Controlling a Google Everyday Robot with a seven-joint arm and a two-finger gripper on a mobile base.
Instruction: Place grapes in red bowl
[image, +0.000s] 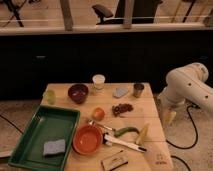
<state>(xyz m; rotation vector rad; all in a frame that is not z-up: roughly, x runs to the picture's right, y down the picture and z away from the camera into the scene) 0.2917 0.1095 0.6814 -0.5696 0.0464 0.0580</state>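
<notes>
We cannot read the small mark (160, 161) at the front right corner of the table (150, 102). The grapes (122, 108), a dark reddish-purple bunch, lie mid-table between the orange fruit (98, 113) and the right edge. The gripper (169, 118) hangs beyond that edge, fingers apart, holding nothing.

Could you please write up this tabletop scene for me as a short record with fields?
Grapes: on table, right of orange fruit, in neither bowl
Bowls: dark red bowl back left; orange-red bowl front
Hand: open, empty, beyond table's right edge
Tray: green tray at left, holding blue-grey sponge
</notes>
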